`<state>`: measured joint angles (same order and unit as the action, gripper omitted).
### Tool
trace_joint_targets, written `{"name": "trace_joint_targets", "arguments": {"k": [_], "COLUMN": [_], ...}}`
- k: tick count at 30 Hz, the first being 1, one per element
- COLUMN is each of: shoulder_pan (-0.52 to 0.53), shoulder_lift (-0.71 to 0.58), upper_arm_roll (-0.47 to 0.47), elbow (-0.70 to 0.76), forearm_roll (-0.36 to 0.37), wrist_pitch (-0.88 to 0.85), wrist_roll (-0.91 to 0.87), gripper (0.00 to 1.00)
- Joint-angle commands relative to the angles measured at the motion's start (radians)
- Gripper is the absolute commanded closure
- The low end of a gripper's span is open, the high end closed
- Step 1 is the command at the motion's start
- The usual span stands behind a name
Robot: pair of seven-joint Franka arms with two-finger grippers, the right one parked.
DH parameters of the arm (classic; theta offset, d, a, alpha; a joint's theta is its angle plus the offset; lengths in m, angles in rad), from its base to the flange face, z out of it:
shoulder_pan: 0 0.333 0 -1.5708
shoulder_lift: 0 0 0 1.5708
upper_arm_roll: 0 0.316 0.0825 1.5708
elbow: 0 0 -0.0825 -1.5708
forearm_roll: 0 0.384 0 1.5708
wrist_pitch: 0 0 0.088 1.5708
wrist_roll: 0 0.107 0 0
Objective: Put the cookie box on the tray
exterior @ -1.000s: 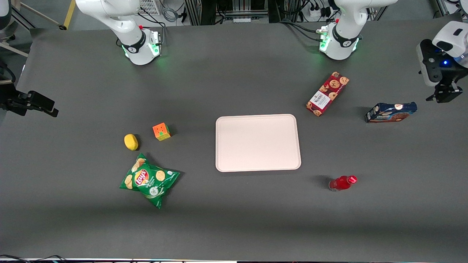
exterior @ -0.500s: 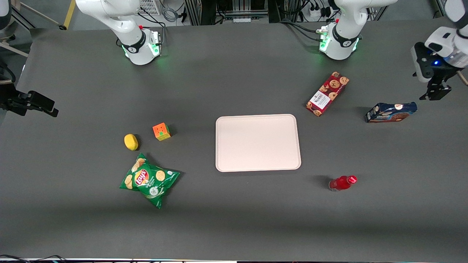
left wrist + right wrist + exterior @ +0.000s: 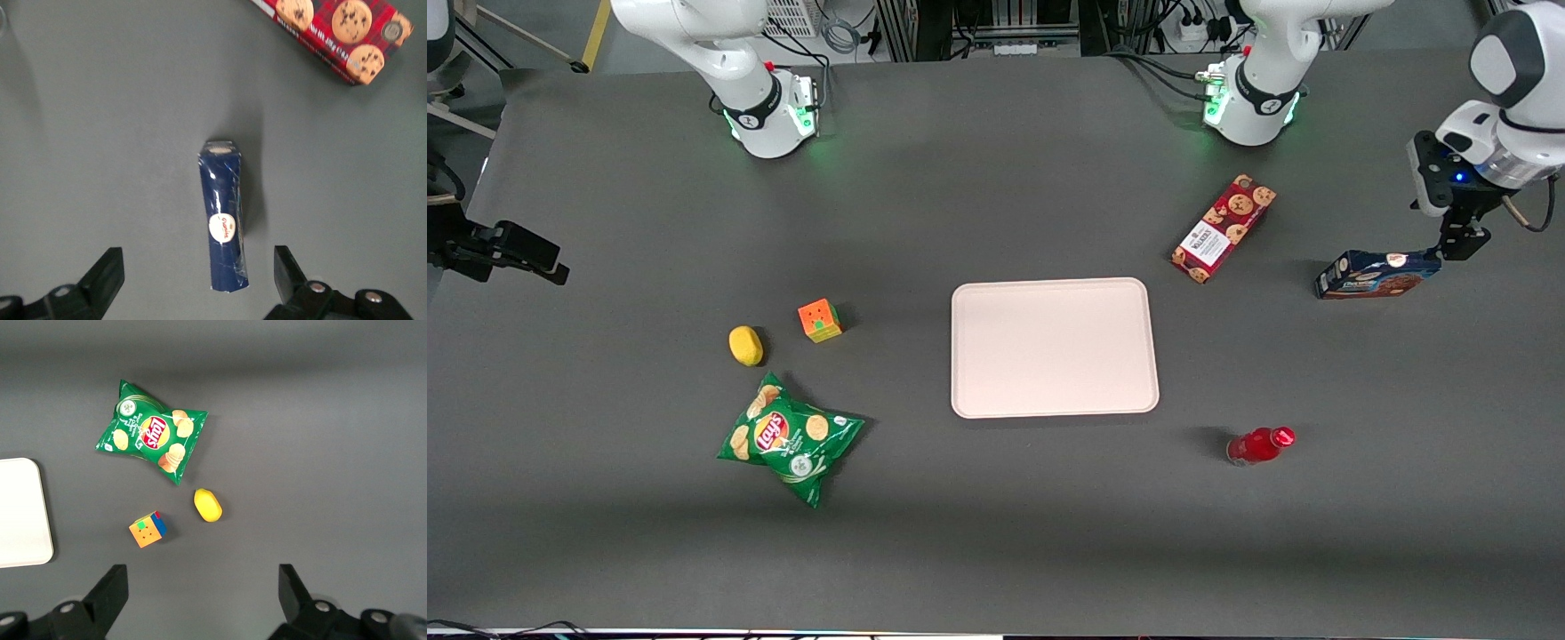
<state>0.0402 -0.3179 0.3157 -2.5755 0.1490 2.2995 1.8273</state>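
Gripper (image 3: 1456, 242) poised over the end of the cookie box (image 3: 1376, 274), fingers spread wide and gripping nothing.

At the right edge of the front view, the navy carton lies on its long narrow side on the dark table (image 3: 996, 533), nearer the working arm's end than the red cookie box (image 3: 1224, 228), and well apart from the cream tray (image 3: 969, 302) at centre frame. From the wrist, the cookie box (image 3: 223, 225) sits between the two fingers (image 3: 103, 280), untouched.
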Motion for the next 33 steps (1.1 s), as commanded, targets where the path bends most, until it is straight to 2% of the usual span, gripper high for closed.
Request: {"name": "trace_joint_targets", "arguments": {"k": [1, 10, 21, 33], "shoulder_pan": [0.006, 0.0, -0.003, 0.006], "shoulder_lift": [0.078, 0.123, 0.16, 0.174], "upper_arm_roll": [0.017, 0.014, 0.013, 0.016], "elbow": [0.005, 0.005, 0.005, -0.061], "forearm_roll": [0.001, 0.003, 0.008, 0.008], "wrist_pitch": [0.063, 0.097, 0.127, 0.207], "wrist_roll": [-0.068, -0.141, -0.125, -0.106], "gripper": [0.0, 0.0, 0.0, 0.0]}}
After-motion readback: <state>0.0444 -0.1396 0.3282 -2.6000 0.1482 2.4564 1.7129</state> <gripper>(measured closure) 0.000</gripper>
